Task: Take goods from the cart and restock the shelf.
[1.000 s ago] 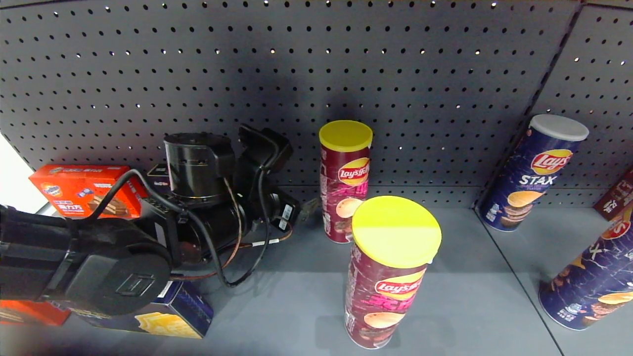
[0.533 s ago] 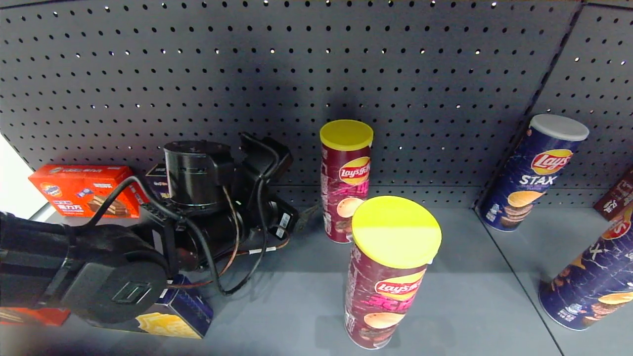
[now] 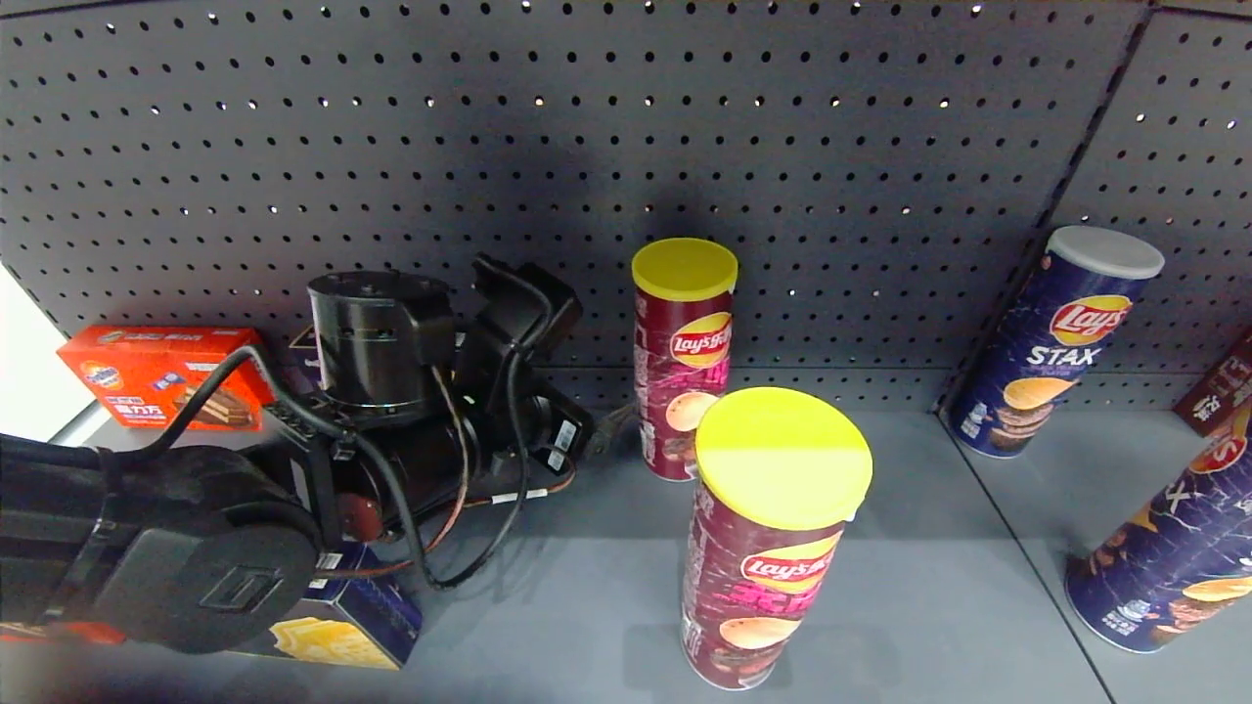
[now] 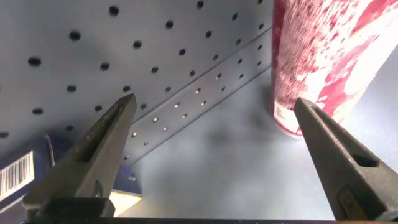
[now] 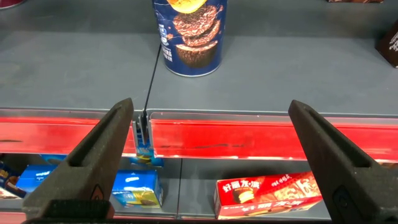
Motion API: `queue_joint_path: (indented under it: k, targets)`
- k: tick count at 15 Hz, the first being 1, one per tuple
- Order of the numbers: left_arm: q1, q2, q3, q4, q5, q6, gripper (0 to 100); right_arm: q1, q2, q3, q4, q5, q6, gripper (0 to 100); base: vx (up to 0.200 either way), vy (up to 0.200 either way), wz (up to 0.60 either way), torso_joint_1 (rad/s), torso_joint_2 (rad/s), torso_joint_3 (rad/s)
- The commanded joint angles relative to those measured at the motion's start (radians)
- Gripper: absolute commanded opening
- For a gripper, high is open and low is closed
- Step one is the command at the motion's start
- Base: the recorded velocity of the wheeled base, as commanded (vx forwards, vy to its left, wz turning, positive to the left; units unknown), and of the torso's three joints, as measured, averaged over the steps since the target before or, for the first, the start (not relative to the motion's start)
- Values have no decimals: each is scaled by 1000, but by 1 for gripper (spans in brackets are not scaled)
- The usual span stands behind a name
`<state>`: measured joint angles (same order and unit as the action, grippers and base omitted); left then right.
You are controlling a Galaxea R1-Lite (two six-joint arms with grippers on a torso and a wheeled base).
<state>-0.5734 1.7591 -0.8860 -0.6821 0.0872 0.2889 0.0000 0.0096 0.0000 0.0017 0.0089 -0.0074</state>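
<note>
Two red chip cans with yellow lids stand on the grey shelf (image 3: 587, 587): one at the back (image 3: 683, 362) by the pegboard, one nearer the front (image 3: 773, 548). My left gripper (image 3: 608, 424) sits low on the shelf just left of the back can. In the left wrist view the left gripper (image 4: 214, 102) is open with nothing in it, and the back red can (image 4: 323, 56) stands just past one fingertip. My right gripper (image 5: 211, 104) is open and empty, out in front of a shelf edge.
Two blue chip cans (image 3: 1051, 347) (image 3: 1164, 567) stand at the right. An orange box (image 3: 161, 376) and a dark blue box (image 3: 333, 626) lie around my left arm. The right wrist view has a blue can (image 5: 189, 34), a red price rail (image 5: 249, 140) and boxes (image 5: 267, 190) below.
My left arm has hardly moved. The cans and boxes have stayed put.
</note>
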Motion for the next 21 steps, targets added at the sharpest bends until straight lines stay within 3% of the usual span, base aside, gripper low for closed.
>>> queue_joint_path:
  k: [1, 21]
  targets:
    - [-2, 20, -18, 0, 0, -1, 100, 0, 0, 0, 0, 0, 0, 100, 0, 0, 0, 0, 0, 0]
    - [3, 66, -44, 0, 3, -5, 100, 0, 1, 0, 0, 0, 0, 100, 0, 0, 0, 0, 0, 0]
